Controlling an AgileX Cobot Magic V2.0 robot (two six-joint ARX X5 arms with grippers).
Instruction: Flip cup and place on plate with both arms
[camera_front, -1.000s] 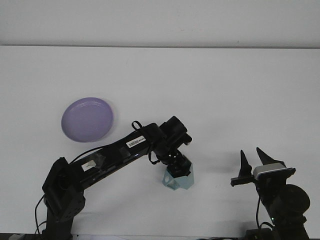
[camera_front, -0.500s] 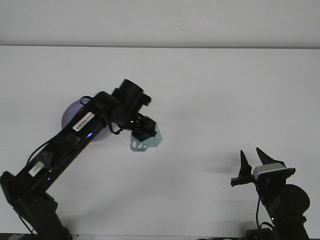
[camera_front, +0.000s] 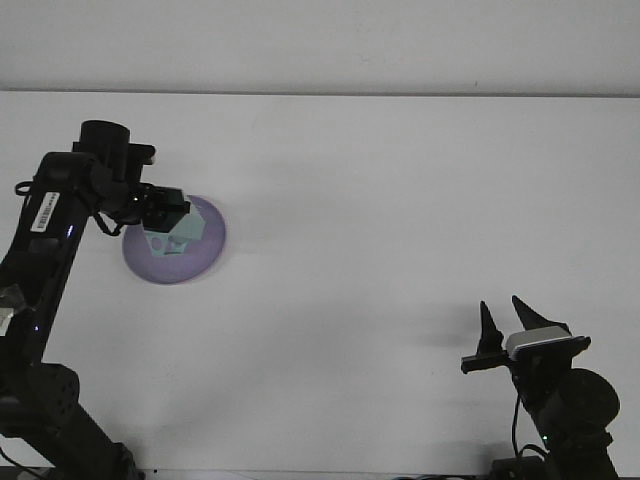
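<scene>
A pale blue-green cup (camera_front: 178, 234) hangs over the purple plate (camera_front: 196, 262) at the left of the white table. My left gripper (camera_front: 168, 216) is shut on the cup from above, and its black fingers cover the cup's top. Whether the cup touches the plate I cannot tell. My right gripper (camera_front: 505, 322) stands open near the front right edge, far from the cup, with nothing between its fingers.
The left arm (camera_front: 45, 250) rises along the left edge and reaches right over the plate. The right arm's base (camera_front: 565, 400) sits at the front right corner. A wall line (camera_front: 320, 93) bounds the table at the back.
My left gripper has carried the cup from the front middle of the table up and left until it is over the plate. The right arm has not moved.
</scene>
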